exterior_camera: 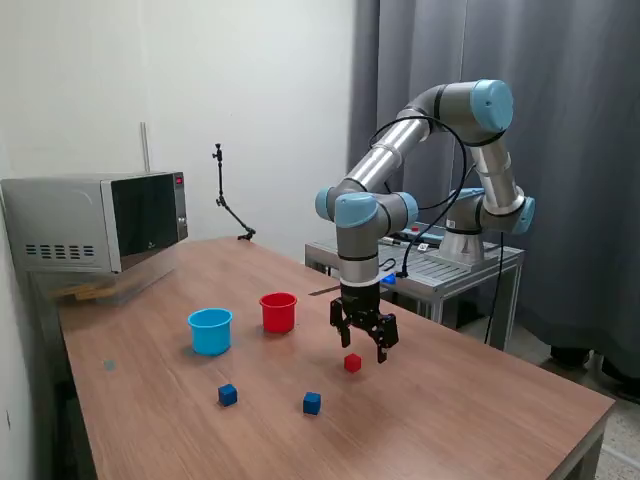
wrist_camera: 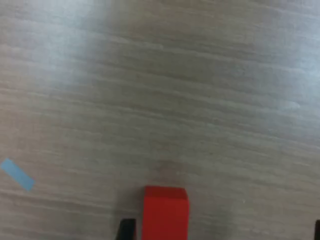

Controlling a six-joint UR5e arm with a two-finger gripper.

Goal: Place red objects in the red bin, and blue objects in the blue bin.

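- I have the gripper (exterior_camera: 364, 342) hanging over the wooden table (exterior_camera: 480, 410), a little right of centre in the exterior frame, fingers pointing down and spread apart with nothing between them.
- Just below it, at the centre of that frame, I see one red cube (exterior_camera: 352, 363) resting on the table, close under the fingertips but not gripped. I can find only this one red cube.
- In the wrist view the same red cube (wrist_camera: 165, 212) fills the bottom centre of the picture, lying on the wood grain; a dark finger (wrist_camera: 126, 230) edge shows right beside it at the bottom, and I cannot tell whether it touches the cube.
- A small pale blue strip (wrist_camera: 17, 174) lies on the table at the lower left of the wrist picture.
- The red cup (exterior_camera: 278, 312) stands upright left of the gripper, near the frame centre, and the light blue cup (exterior_camera: 210, 331) stands just beside it, further left and slightly lower in frame. I cannot see into either.
- Two dark blue cubes sit in the lower middle: one (exterior_camera: 228, 395) below the blue cup, the other (exterior_camera: 312, 403) below and left of the red cube, well apart from each other.
- A microwave (exterior_camera: 98, 220) sits at the table's far end, in the left of the exterior frame.
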